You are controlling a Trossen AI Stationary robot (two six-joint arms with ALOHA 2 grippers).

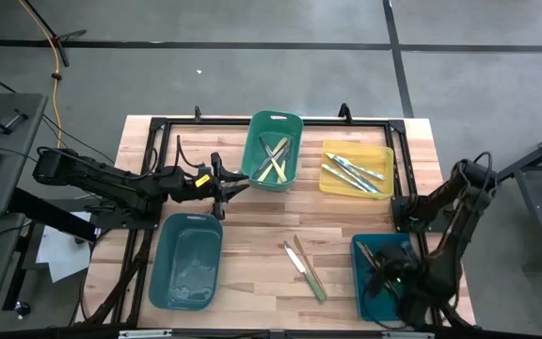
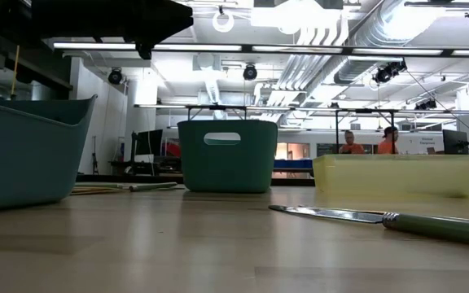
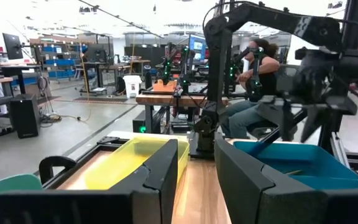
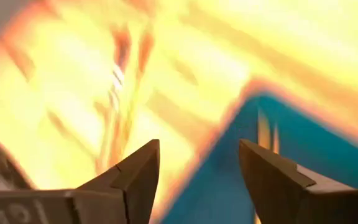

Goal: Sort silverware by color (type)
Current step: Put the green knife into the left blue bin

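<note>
The right end effector (image 1: 395, 279) hangs spread and empty over the blue bin (image 1: 376, 303). The left end effector (image 3: 194, 171), partly spread, holds nothing beside the green bin (image 1: 273, 151). Several utensils (image 1: 305, 267) remain on the surface (image 1: 252, 259); two, lying touching, could get pinched together.

A robotics lab: exposed ceiling ducts (image 2: 397, 32), monitors (image 3: 12, 45), and workbenches (image 3: 166, 102) beyond the table.

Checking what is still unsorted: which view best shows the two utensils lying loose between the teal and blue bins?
The high view: both utensils lie whole between the bins. The low view shows one green-handled knife side-on. The left wrist view shows neither; the right shows both, blurred.
</note>
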